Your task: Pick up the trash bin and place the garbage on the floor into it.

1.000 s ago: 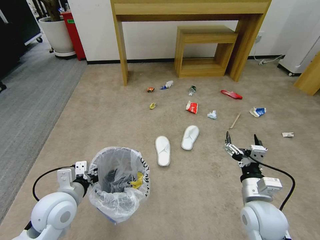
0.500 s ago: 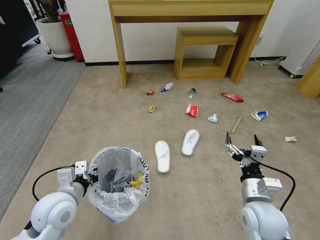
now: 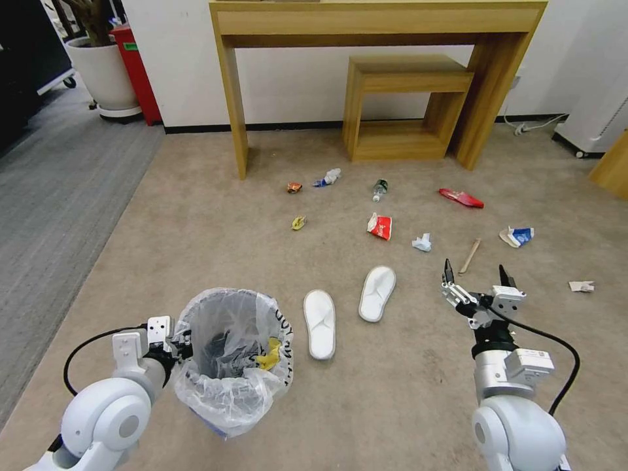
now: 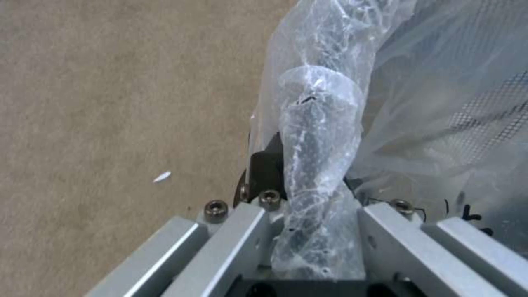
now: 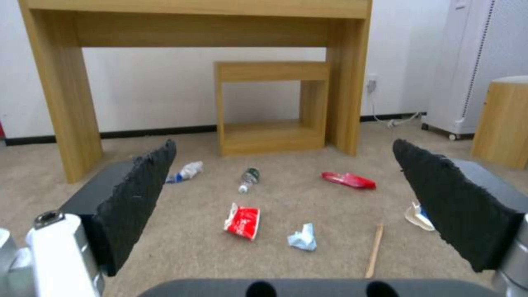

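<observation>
We hold the trash bin (image 3: 232,360) low at our left, litter on the floor (image 3: 196,229) ahead.

Head view: left gripper (image 3: 175,345) clamps the rim, right gripper (image 3: 476,276) reaches forward.
Left wrist: jaws pinch the liner.
Right wrist: jaws spread wide, red wrapper (image 5: 242,221) between.

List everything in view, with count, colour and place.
trash bin: one, white-bagged, blue base, near left.
slippers: two, white, carpet centre.
wrappers: red, flat red, orange, yellow, blue-white, beyond the slippers.
bottle: one, green label, near the stool.
tissue: one, white, right of the red wrapper.
stick: one, wooden.
carton: one, blue-white, right.
paper scrap: one, white, far right.
table: one, wooden, at the wall.
stool: one, wooden, under it.
planter: one, white, far left.
left gripper: clamped on the bin's rim.
right gripper: open, above the carpet.
</observation>
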Available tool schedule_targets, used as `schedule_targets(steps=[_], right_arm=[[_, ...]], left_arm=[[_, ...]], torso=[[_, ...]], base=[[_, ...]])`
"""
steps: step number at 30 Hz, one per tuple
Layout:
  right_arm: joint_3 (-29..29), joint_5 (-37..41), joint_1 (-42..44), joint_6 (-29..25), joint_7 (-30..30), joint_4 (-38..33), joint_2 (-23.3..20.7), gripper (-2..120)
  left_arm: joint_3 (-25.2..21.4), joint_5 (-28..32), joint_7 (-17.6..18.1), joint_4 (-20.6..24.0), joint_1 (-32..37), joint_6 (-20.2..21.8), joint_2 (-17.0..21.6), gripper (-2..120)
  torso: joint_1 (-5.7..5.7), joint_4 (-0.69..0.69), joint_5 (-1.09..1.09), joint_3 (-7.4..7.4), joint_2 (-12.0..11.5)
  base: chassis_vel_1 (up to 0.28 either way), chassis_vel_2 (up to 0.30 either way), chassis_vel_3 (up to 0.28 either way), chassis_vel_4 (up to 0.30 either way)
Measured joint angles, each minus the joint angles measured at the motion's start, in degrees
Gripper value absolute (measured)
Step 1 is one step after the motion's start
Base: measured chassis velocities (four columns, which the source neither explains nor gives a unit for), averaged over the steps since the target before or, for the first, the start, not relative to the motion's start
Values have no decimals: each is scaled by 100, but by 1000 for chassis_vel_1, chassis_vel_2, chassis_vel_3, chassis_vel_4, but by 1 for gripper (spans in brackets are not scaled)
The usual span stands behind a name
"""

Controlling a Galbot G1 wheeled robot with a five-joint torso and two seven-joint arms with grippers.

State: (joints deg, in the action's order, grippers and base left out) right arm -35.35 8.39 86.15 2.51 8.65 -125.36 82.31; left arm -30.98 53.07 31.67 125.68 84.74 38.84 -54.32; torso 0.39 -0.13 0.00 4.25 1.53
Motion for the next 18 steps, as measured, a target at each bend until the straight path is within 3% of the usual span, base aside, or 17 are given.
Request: schedule_targets(steps=[18], right_arm=[[43,-17,-12,-26,57,31,21,100]], left_arm=[[19,-64,-36,-49,4,-33,-7,1]], torso=[[0,0,0,0,0]], base=[[-90,100,91,-88]])
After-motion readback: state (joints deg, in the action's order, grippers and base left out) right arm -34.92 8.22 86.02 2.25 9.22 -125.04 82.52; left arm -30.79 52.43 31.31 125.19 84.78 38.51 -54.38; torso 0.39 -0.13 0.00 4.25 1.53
